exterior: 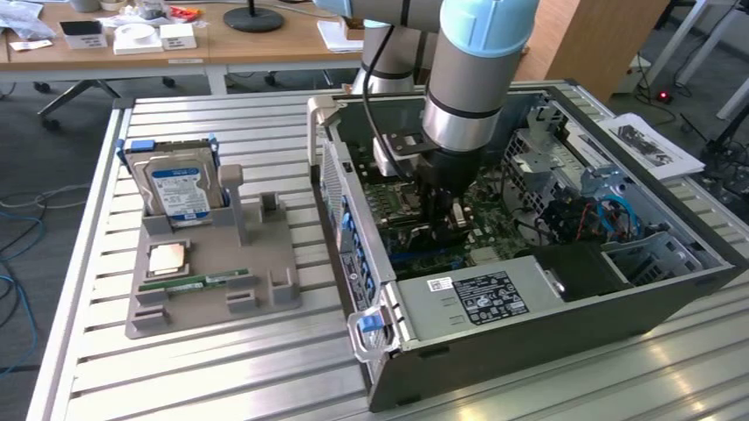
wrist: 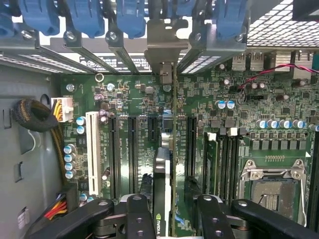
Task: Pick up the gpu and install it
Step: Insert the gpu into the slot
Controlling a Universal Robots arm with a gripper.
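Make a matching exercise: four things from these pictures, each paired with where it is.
Things:
1. gpu
2. hard drive
3. memory stick
4. gripper

Places:
A. lying flat on the grey holder
B. inside the computer case, over the motherboard
C. standing on edge between the gripper's fingers
D. upright at the holder's back

Pairs: 1-C, 2-D, 3-A, 4-B

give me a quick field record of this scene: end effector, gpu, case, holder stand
end effector: inside the open computer case, over the motherboard, fingers either side of the card
gpu: edge-on and upright between the fingers, at the expansion slots, its bracket up at the rear slot openings
grip: fingers stand part open; contact with the card cannot be judged
holder stand: beside the case, carrying a hard drive, a memory stick and a cpu
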